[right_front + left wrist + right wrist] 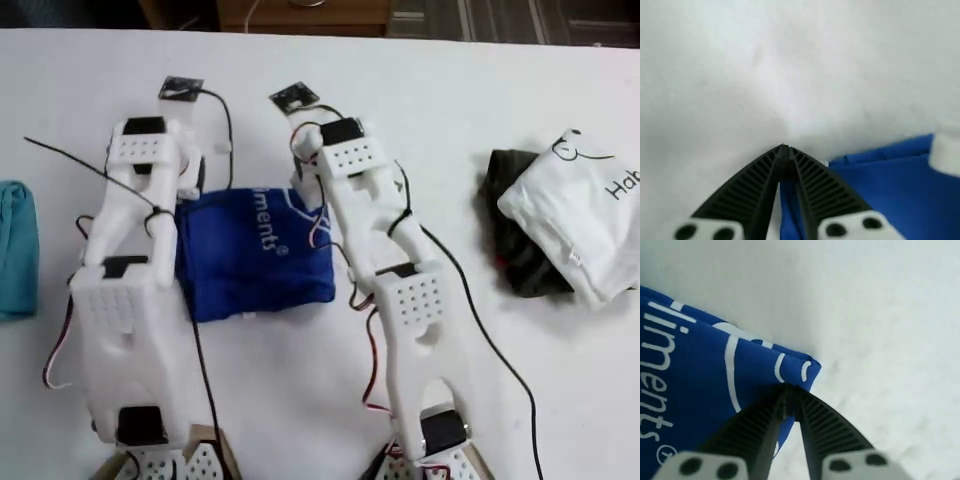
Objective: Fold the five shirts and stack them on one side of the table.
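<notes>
Two shirts lie stacked, white shirt (580,215) on black shirt (508,250); left gripper (784,150) and right gripper (789,394) clamp blue shirt (250,260); teal shirt (15,250) waits.

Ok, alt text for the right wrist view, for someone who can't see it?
The right gripper, shut, pinches the corner of a folded blue shirt with white lettering. The shirt lies flat on a white table.

The left gripper (784,148) has its black ribbed fingers (822,187) pressed together at the tips over the white table (790,60). A blue shirt (880,190) lies just beside them, and blue also shows in the gap between the fingers. A blurred white shape (947,155) overlaps the shirt at the frame's edge.
</notes>
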